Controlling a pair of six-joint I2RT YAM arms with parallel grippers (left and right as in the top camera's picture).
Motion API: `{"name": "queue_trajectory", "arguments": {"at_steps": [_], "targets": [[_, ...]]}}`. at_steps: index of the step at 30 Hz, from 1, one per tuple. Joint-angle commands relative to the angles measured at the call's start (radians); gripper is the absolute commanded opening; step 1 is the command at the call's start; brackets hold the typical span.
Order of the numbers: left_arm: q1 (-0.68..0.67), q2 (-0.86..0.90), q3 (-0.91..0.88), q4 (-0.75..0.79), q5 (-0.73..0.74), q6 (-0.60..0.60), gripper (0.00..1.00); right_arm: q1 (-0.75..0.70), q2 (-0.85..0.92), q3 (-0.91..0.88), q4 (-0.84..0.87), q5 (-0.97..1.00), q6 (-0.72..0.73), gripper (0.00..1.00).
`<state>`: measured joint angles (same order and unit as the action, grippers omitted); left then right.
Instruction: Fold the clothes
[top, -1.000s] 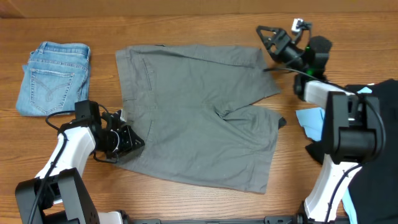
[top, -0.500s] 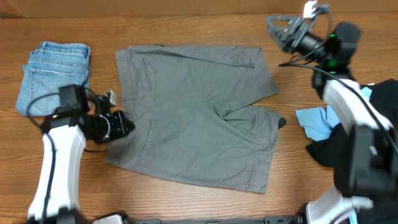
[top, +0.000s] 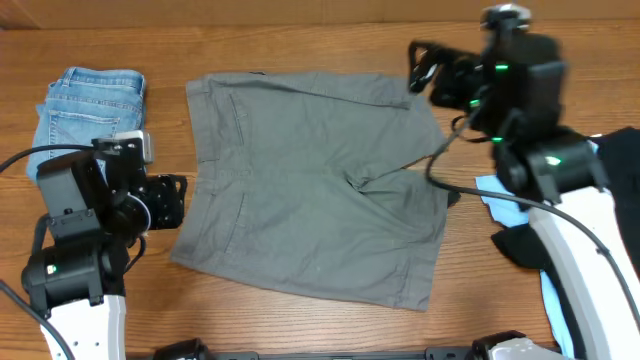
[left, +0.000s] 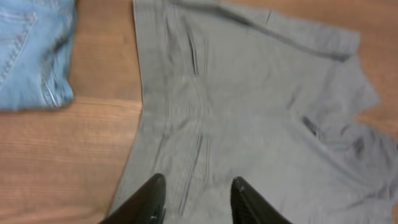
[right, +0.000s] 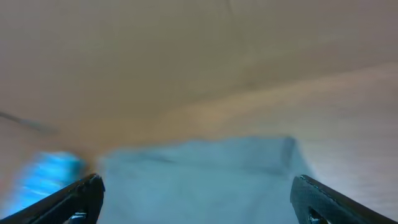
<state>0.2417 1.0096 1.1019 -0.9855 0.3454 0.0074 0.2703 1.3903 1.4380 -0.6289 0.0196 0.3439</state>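
**A:** Where do the shorts lie?

**B:** Spread flat in the middle of the table, waistband toward 9 o'clock and both legs toward 3 o'clock. There is no fold in them yet. The jeans sit folded at 10 o'clock. A blue piece and a black one are heaped near 3 o'clock.

**A:** And the jaws?

**B:** The left jaws stand partly apart and empty at the waistband's 9 o'clock edge. The wrist view shows only grey cloth below them. The right jaws are wide apart and empty, above the upper leg's hem corner at 1 o'clock. That wrist view is too blurred to show more.

**A:** So which step is this?

**B:** I'd say the start of the first fold: the shorts are laid out, but no grasp has been taken.

**A:** What does the next move need?

**B:** Probably a pinch at each end of the 12 o'clock side, the left jaws on the waistband corner and the right jaws on the hem corner. Each pinch should catch both layers. Then both ends lift together and carry toward 6 o'clock, laying one leg over the other. If the two lifts are uneven, the cloth would likely bunch at the crotch, where it already puckers.
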Motion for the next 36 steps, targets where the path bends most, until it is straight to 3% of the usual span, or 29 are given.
{"name": "queue_trajectory", "arguments": {"at_steps": [1, 4, 7, 9, 11, 13, 17, 24, 28, 36], "targets": [[-0.001, 0.045, -0.013, -0.051, -0.001, 0.020, 0.30, 0.012, 0.047, 0.003, -0.087, 0.111, -0.095, 1.00], [-0.001, 0.088, -0.057, -0.088, -0.034, -0.055, 0.30, -0.007, 0.077, 0.003, -0.275, 0.064, 0.072, 1.00], [-0.001, 0.154, -0.160, -0.055, -0.041, -0.156, 0.20, -0.021, 0.119, -0.011, -0.453, -0.053, 0.079, 0.79], [-0.001, 0.196, -0.220, -0.009, -0.027, -0.196, 0.15, -0.021, 0.135, -0.032, -0.522, -0.079, 0.085, 0.54], [-0.001, 0.242, -0.274, 0.044, -0.013, -0.209, 0.08, -0.021, 0.149, -0.060, -0.570, -0.088, 0.126, 0.52], [-0.001, 0.293, -0.319, 0.106, -0.020, -0.239, 0.04, -0.021, 0.158, -0.105, -0.581, -0.101, 0.146, 0.42], [0.001, 0.389, -0.380, 0.211, -0.061, -0.334, 0.04, -0.025, 0.165, -0.254, -0.526, -0.124, 0.185, 0.24], [0.001, 0.468, -0.406, 0.288, -0.131, -0.353, 0.04, -0.052, 0.165, -0.589, -0.164, -0.235, 0.189, 0.20], [0.001, 0.469, -0.407, 0.314, -0.176, -0.340, 0.04, -0.077, 0.166, -0.748, 0.043, -0.249, 0.266, 0.15], [0.001, 0.471, -0.442, 0.409, -0.180, -0.299, 0.04, -0.183, 0.166, -0.816, 0.004, -0.239, 0.345, 0.07]]}}
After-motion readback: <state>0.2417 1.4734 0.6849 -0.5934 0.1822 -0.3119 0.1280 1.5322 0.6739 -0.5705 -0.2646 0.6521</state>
